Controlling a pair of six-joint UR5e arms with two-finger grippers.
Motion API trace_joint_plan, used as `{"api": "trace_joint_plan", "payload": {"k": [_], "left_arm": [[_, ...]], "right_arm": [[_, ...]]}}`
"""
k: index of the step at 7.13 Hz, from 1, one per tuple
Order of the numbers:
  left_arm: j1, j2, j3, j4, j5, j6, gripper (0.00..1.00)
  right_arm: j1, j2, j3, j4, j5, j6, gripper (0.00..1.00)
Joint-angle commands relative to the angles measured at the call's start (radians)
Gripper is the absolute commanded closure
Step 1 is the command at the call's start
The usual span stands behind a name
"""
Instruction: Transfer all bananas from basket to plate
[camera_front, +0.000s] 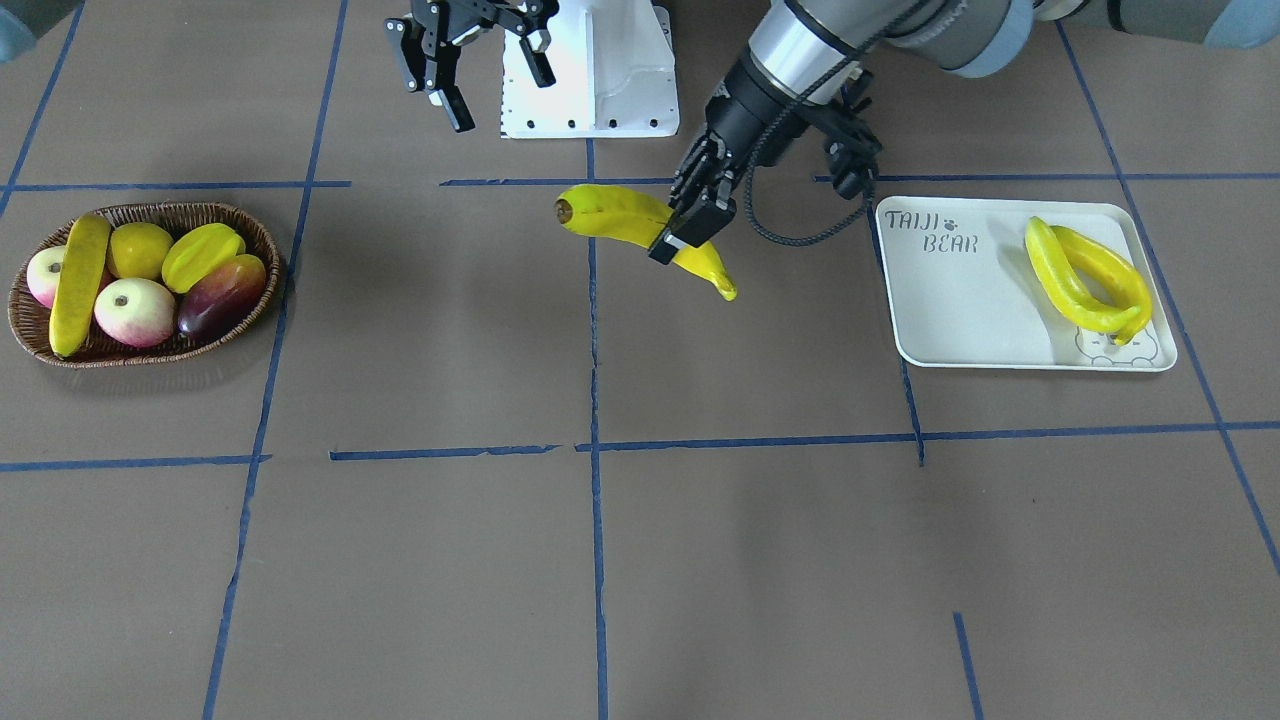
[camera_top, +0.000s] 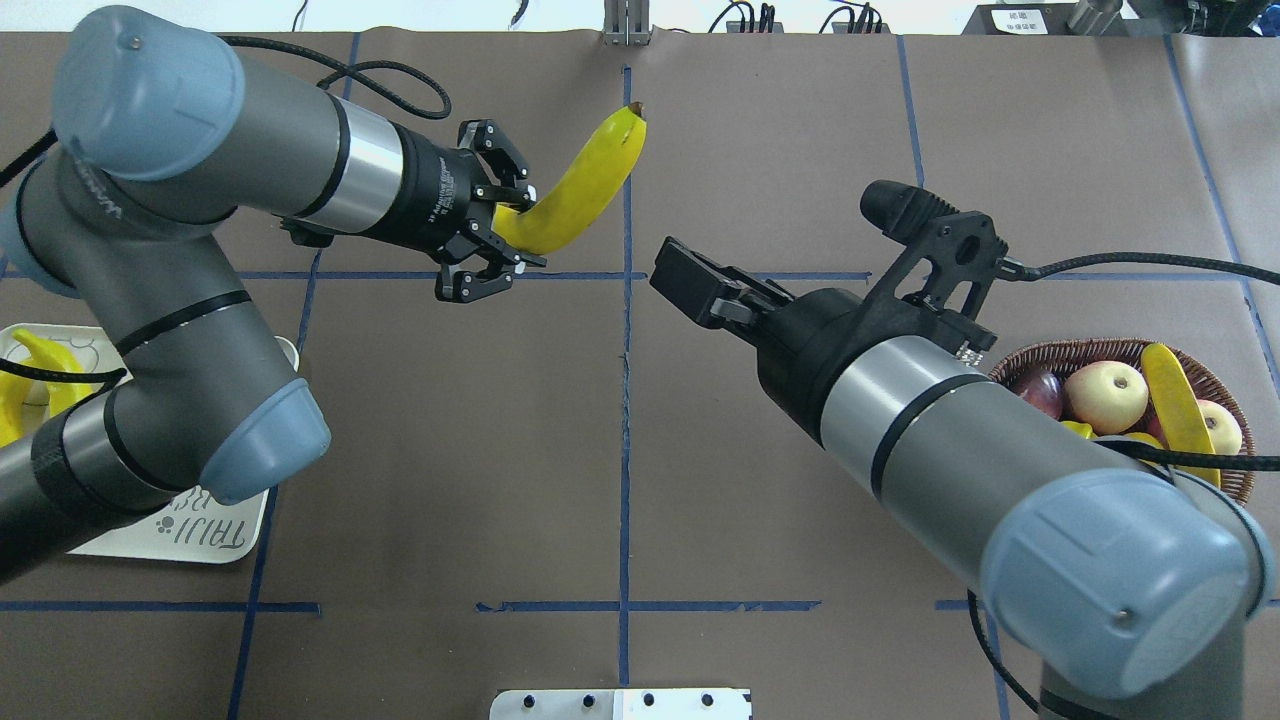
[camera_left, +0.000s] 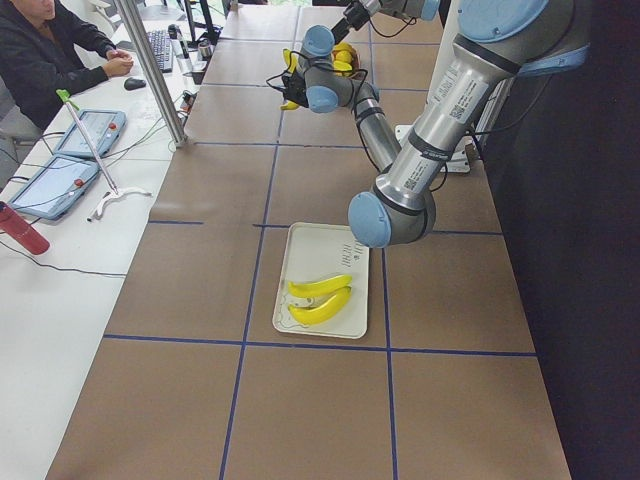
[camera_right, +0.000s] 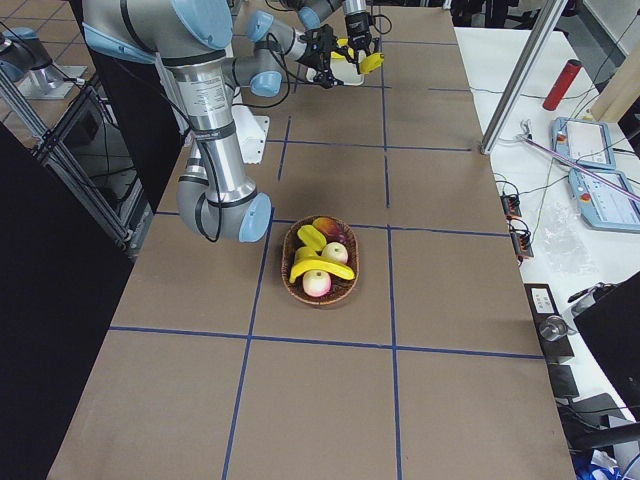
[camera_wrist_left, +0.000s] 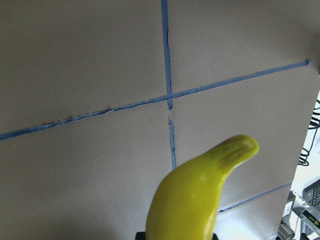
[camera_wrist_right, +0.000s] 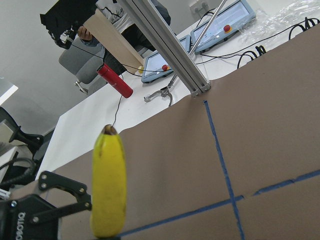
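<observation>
My left gripper is shut on a long yellow banana and holds it in the air over the middle of the table, between basket and plate. The same banana juts out past my left gripper in the overhead view. Two bananas lie side by side on the off-white plate on my left. One banana lies in the wicker basket on my right. My right gripper hangs open and empty near the robot base.
The basket also holds two apples, a starfruit, a dark purple fruit and a round yellow fruit. A white mounting plate sits at the robot's base. A person sits at a side table with tablets.
</observation>
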Motion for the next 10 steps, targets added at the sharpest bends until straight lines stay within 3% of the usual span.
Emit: {"api": "trace_joint_plan", "payload": {"k": [1, 2, 3, 4, 6, 7, 8, 10], "left_arm": [[-0.137, 0.118, -0.001, 0.006, -0.214, 0.294, 1.00], [-0.172, 0.173, 0.002, 0.007, -0.269, 0.438, 1.00], [-0.170, 0.251, -0.010, 0.018, -0.246, 0.602, 1.00], [-0.165, 0.347, -0.022, 0.018, -0.197, 0.769, 1.00], [-0.157, 0.560, -0.048, 0.018, -0.044, 1.076, 1.00], [-0.153, 0.628, -0.048, 0.020, 0.042, 1.190, 1.00], [-0.101, 0.673, -0.047, 0.020, 0.125, 1.246, 1.00], [0.019, 0.674, -0.041, 0.120, 0.269, 1.250, 1.00]], "right_arm": [[0.067, -0.039, 0.107, -0.240, 0.210, -0.028, 0.00], [0.179, -0.039, 0.114, -0.329, 0.405, -0.075, 0.00], [0.298, -0.041, 0.105, -0.421, 0.612, -0.155, 0.00], [0.362, -0.061, 0.098, -0.528, 0.705, -0.268, 0.00], [0.416, -0.111, 0.041, -0.566, 0.782, -0.376, 0.00], [0.484, -0.116, -0.008, -0.566, 0.902, -0.435, 0.00], [0.521, -0.154, -0.055, -0.563, 0.984, -0.512, 0.00], [0.546, -0.179, -0.125, -0.552, 0.988, -0.569, 0.00]]}}
